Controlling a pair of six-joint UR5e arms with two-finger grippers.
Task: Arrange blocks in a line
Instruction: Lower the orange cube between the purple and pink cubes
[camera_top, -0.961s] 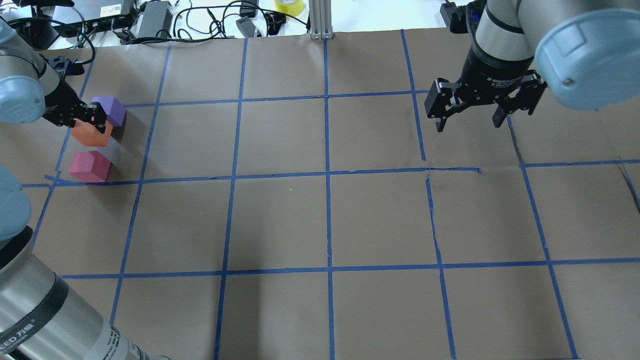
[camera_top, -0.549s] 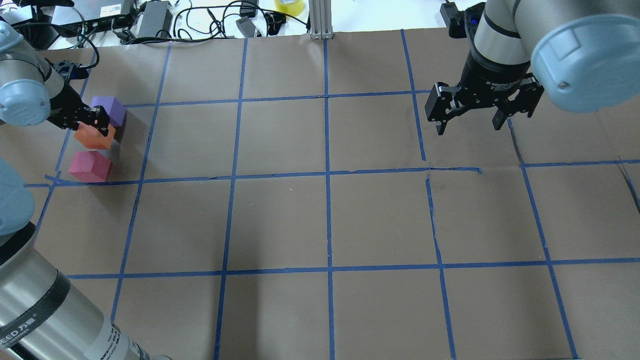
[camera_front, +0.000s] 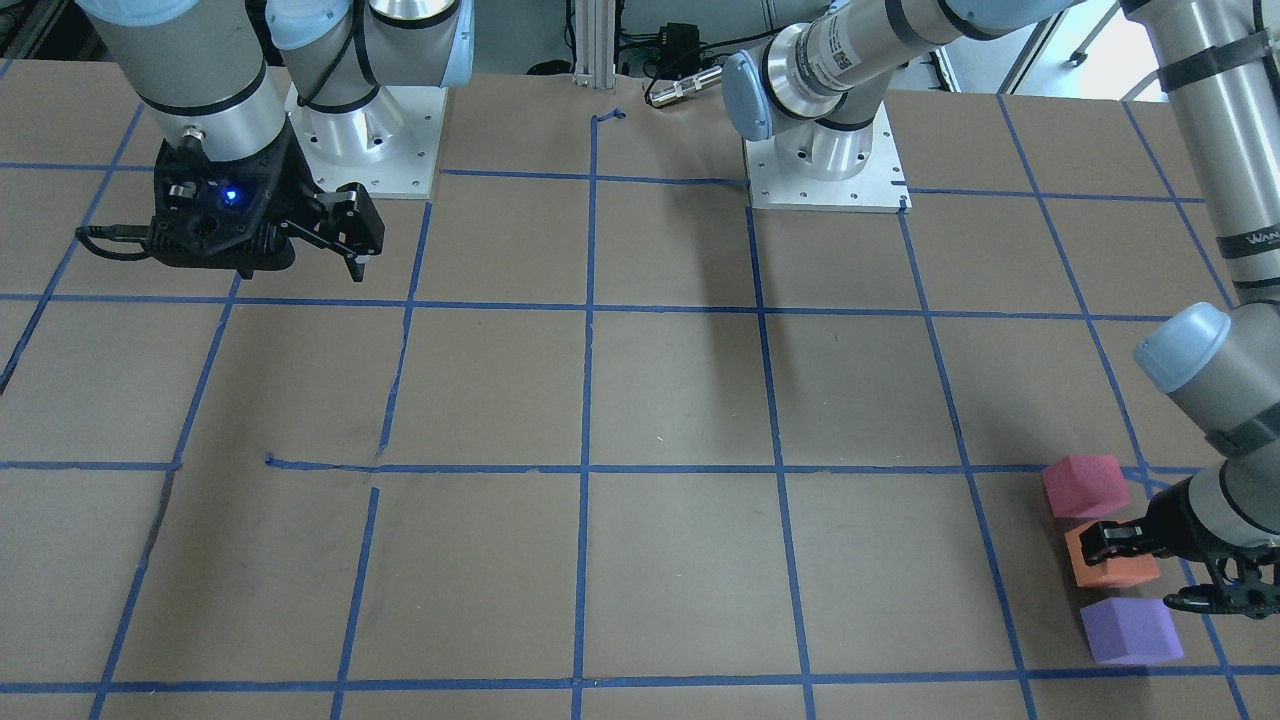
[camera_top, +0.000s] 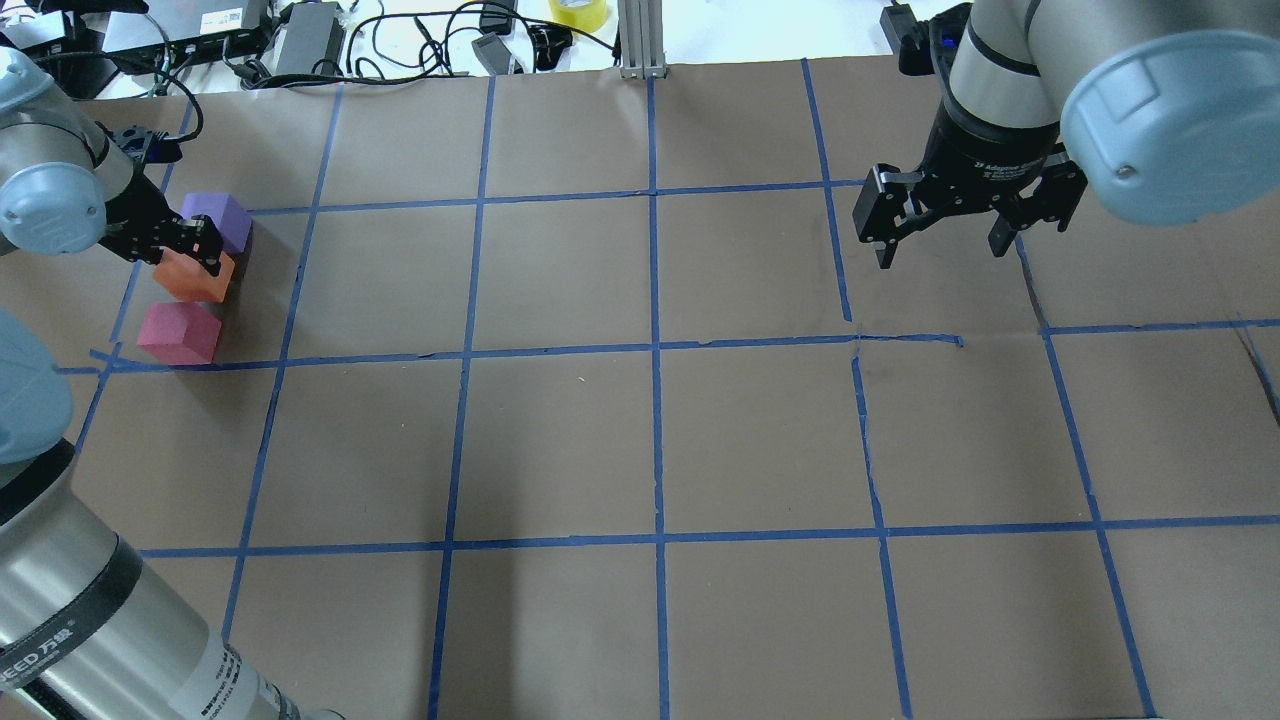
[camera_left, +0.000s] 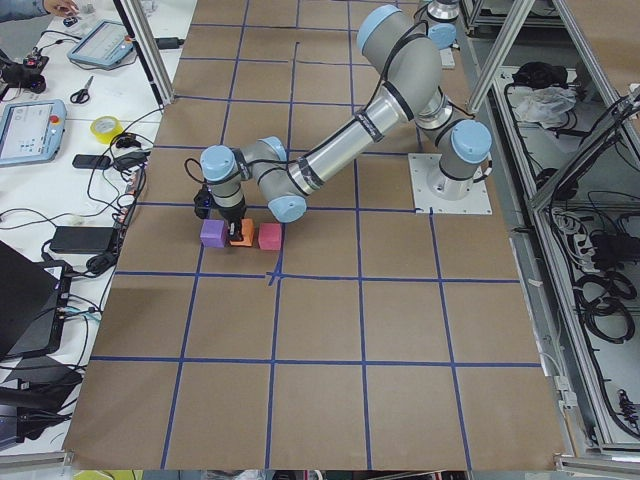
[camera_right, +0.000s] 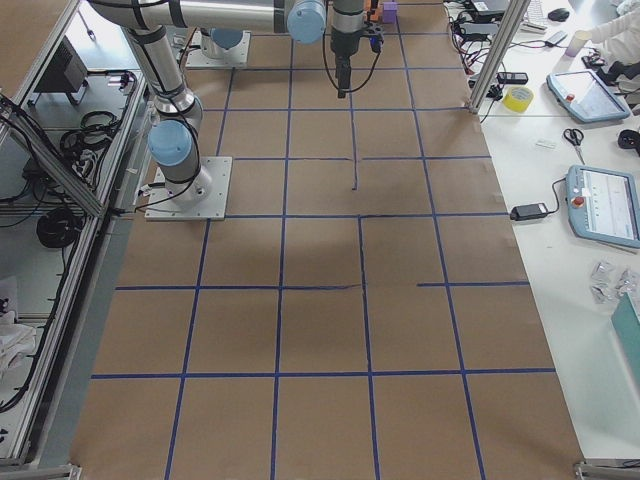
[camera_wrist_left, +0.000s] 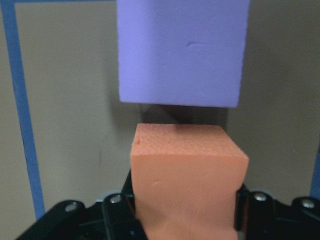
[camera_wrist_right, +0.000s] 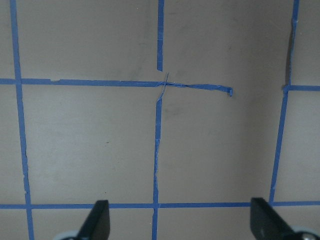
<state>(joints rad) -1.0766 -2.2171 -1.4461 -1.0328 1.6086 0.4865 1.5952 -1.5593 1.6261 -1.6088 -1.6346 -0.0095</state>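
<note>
Now lower than a second ago, orange block (camera_top: 192, 280), between purple block (camera_top: 222, 217) and pinkish red block (camera_top: 180, 333), clamped in left gripper (camera_wrist_left: 184, 202). Placing step, probably; next, release and lift clear without nudging neighbours. Right gripper (camera_top: 940, 256) spread wide, well apart.

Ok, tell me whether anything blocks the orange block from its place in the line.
Nothing visible does. The left gripper is shut on the orange block, which sits between the purple block and the pinkish red block.
</note>
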